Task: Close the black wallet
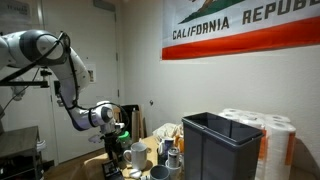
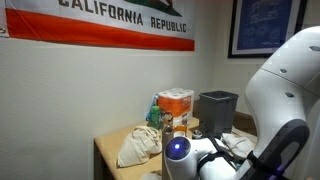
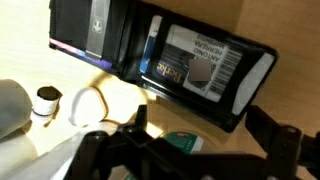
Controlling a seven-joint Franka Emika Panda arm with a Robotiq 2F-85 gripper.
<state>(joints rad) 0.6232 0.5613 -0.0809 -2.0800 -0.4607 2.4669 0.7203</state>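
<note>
The black wallet [image 3: 170, 50] lies open and flat on the wooden table in the wrist view, with a pale card window on its right half. My gripper [image 3: 200, 125] hovers just above its near edge, with the two dark fingers spread wide and nothing between them. In an exterior view the gripper [image 1: 118, 128] hangs low over the cluttered table. The wallet shows in one exterior view.
A big dark grey bin [image 1: 220, 145] [image 2: 217, 108] stands on the table beside white paper rolls [image 1: 270, 130]. Mugs [image 1: 165, 158], an orange carton [image 2: 177, 105] and a crumpled cloth [image 2: 138, 145] crowd the table. A white cup [image 3: 15, 105] and a green-labelled item [image 3: 180, 142] lie near the gripper.
</note>
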